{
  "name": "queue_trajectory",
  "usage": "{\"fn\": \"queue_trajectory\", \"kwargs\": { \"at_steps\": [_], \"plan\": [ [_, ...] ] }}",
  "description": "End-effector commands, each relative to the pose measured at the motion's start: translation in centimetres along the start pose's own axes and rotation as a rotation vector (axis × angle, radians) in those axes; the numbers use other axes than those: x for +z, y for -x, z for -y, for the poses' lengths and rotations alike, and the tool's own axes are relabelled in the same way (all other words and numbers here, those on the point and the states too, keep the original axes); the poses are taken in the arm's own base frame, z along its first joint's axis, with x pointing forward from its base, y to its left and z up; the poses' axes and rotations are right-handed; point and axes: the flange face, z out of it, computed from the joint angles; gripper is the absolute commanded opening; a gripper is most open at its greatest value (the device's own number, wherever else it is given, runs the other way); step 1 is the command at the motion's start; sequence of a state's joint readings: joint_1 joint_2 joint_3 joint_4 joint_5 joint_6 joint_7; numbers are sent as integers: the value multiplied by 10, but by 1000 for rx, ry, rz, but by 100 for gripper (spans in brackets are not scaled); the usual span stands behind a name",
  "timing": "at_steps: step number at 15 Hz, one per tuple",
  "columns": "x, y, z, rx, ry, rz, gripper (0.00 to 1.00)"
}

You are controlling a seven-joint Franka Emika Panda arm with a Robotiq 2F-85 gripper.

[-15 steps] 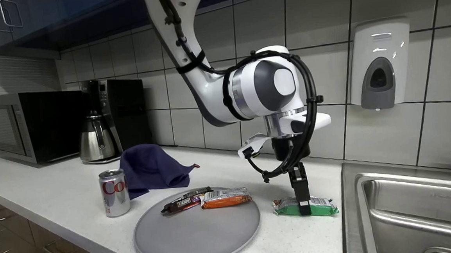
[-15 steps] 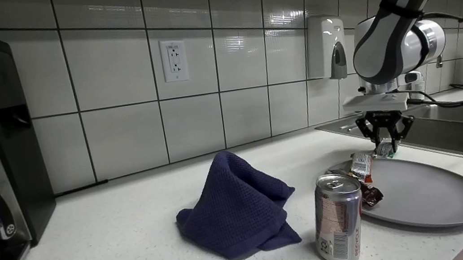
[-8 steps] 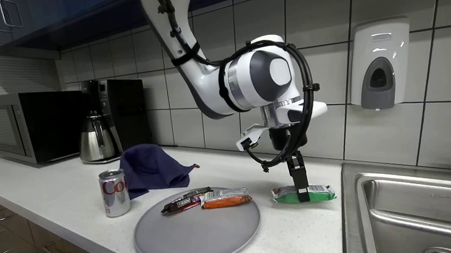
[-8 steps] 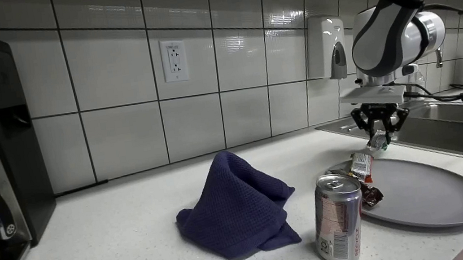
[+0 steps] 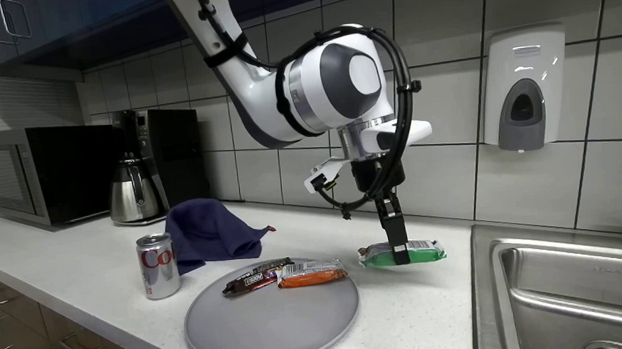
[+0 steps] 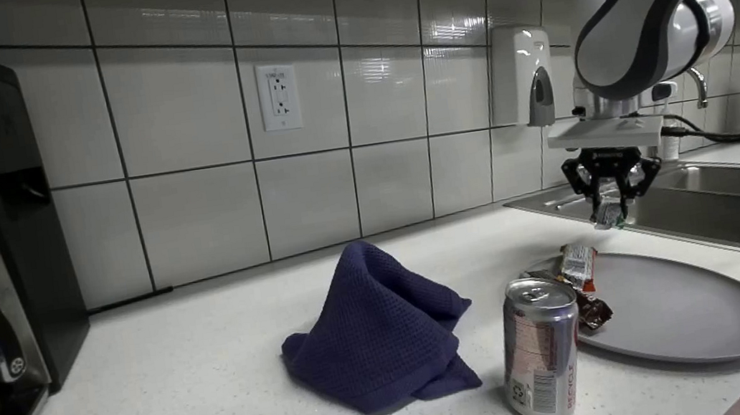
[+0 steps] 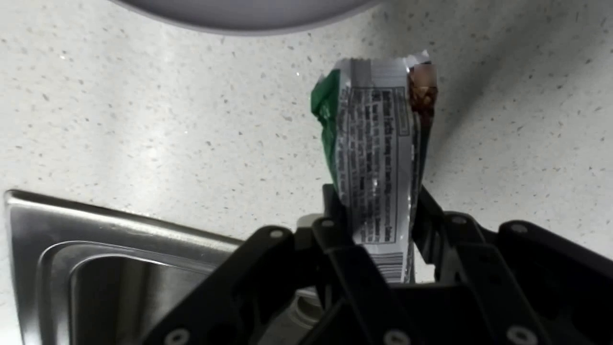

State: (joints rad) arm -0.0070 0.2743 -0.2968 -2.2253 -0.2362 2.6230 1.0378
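My gripper (image 5: 401, 255) is shut on a green-and-silver wrapped bar (image 5: 426, 254) and holds it above the white counter, to the right of the plate. In the wrist view the bar (image 7: 376, 143) lies lengthwise between the two black fingers (image 7: 378, 206), its printed silver back facing the camera. It also shows between the fingertips in an exterior view (image 6: 608, 214). A round grey plate (image 5: 272, 328) bears an orange-and-silver wrapped bar (image 5: 313, 276) and a dark brown wrapped bar (image 5: 255, 278). The plate's rim (image 7: 249, 28) shows at the top of the wrist view.
A silver soda can (image 5: 158, 270) stands left of the plate, before a crumpled dark blue cloth (image 5: 212, 232). A steel sink (image 5: 485, 293) lies on the right. A coffee maker (image 5: 175, 156) and microwave (image 5: 73, 173) stand at the back left. A soap dispenser (image 5: 524, 86) hangs on the wall.
My gripper has lifted the green bar off the counter and carried it up and a little left, toward the plate, in an exterior view. The other objects have not moved.
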Motion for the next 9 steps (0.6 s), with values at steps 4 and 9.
{"fn": "queue_trajectory", "kwargs": {
  "at_steps": [4,9],
  "plan": [
    [-31,42,-26,-104,-23,6,13],
    [-38,78,-36,-170,-19,18,13]
  ]
}}
